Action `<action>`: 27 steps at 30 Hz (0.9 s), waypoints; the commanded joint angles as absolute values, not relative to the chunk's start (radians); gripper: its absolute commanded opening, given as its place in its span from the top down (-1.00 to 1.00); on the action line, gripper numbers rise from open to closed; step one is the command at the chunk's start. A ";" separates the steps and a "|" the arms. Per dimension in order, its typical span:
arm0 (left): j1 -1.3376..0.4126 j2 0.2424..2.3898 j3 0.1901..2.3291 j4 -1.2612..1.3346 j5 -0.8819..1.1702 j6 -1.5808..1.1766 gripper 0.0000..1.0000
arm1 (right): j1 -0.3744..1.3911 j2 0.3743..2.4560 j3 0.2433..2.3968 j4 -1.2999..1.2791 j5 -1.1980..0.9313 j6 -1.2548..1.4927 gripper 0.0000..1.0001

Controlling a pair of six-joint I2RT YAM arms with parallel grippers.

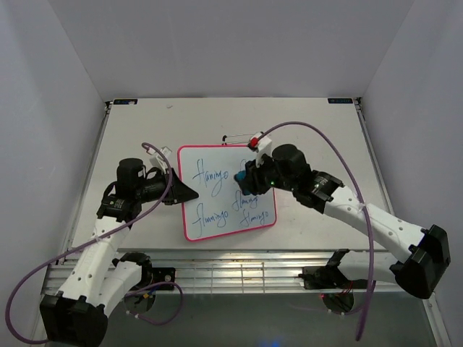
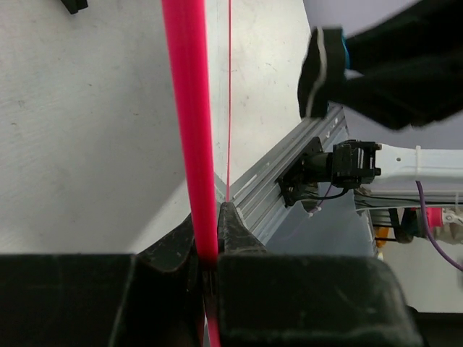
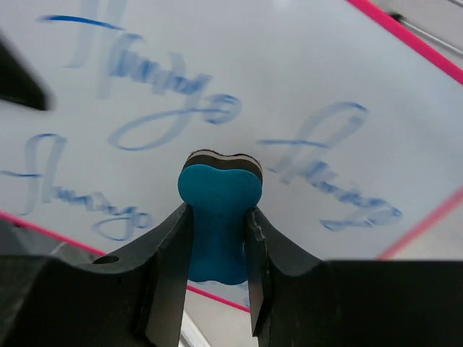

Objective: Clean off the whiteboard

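Observation:
The whiteboard (image 1: 217, 196), white with a pink frame and blue "flamingo" handwriting, is held up above mid-table. My left gripper (image 1: 189, 192) is shut on its left edge. In the left wrist view the pink frame (image 2: 189, 130) runs straight up from between that gripper's (image 2: 207, 246) closed fingers. My right gripper (image 1: 242, 179) hovers over the board's right half, shut on a blue bone-shaped eraser (image 1: 239, 177). In the right wrist view the eraser (image 3: 219, 188) is pinched at its waist by the right gripper (image 3: 217, 211), its dark pad facing the written whiteboard (image 3: 289, 87) just beyond it.
A thin black wire stand (image 1: 235, 137) lies just behind the board. An aluminium rail (image 1: 239, 271) runs along the table's near edge. White walls close in the table at the left, right and back.

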State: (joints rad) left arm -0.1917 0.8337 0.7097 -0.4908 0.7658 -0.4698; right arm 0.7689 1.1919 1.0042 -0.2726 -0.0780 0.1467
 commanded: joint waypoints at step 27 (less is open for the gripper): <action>-0.202 0.833 0.558 -0.230 0.891 -0.451 1.00 | 1.069 1.582 1.278 -0.086 0.365 -0.041 0.38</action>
State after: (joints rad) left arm -0.1902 0.8501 0.5625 -0.2768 0.8726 -0.5270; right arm 1.1114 1.5631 1.3087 -0.1436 0.2504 0.0265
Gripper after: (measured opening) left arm 0.161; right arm 0.369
